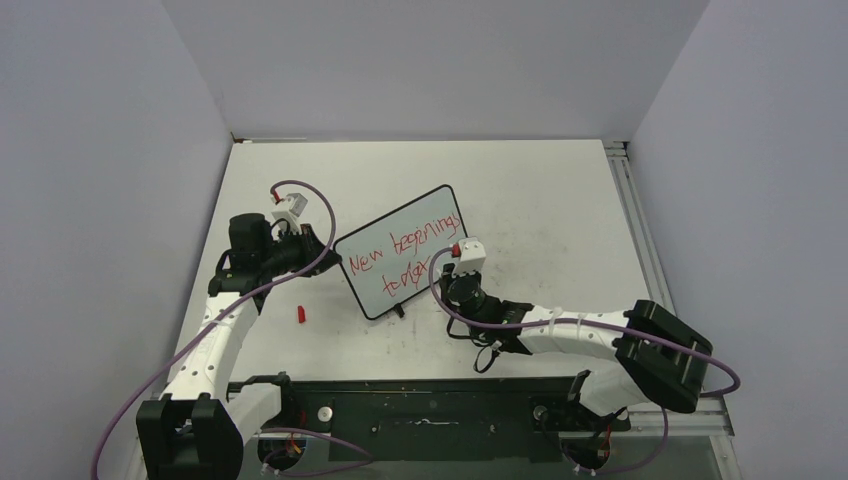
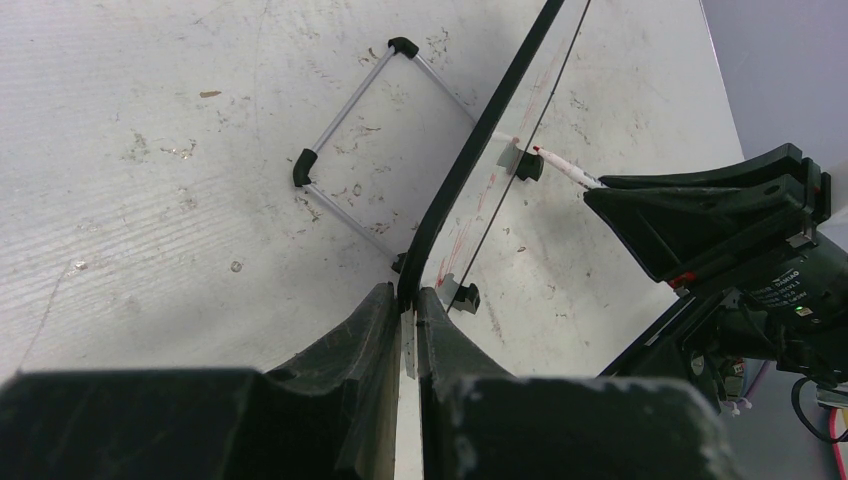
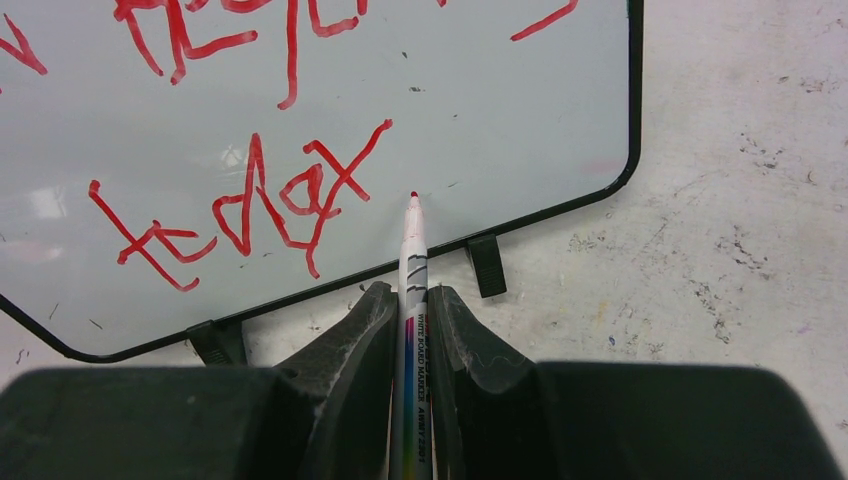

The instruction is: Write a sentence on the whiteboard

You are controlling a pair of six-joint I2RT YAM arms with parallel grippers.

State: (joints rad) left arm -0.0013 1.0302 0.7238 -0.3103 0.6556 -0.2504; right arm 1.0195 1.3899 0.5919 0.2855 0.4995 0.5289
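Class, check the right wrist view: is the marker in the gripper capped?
No, the marker clamped in the right gripper shows a bare red tip pointing at the whiteboard.

So the right gripper (image 3: 410, 300) is at 6 o'clock, jaws pinched on a whiteboard marker (image 3: 412, 250) that points to 12. The red tip is right at the whiteboard (image 3: 520, 110); can't tell if it's touching. The red sentence (image 3: 240, 210) ends in "today", at 9 o'clock from the tip. There's a black foot (image 3: 487, 265) at 4 and scuffed table (image 3: 740, 260) at 3.
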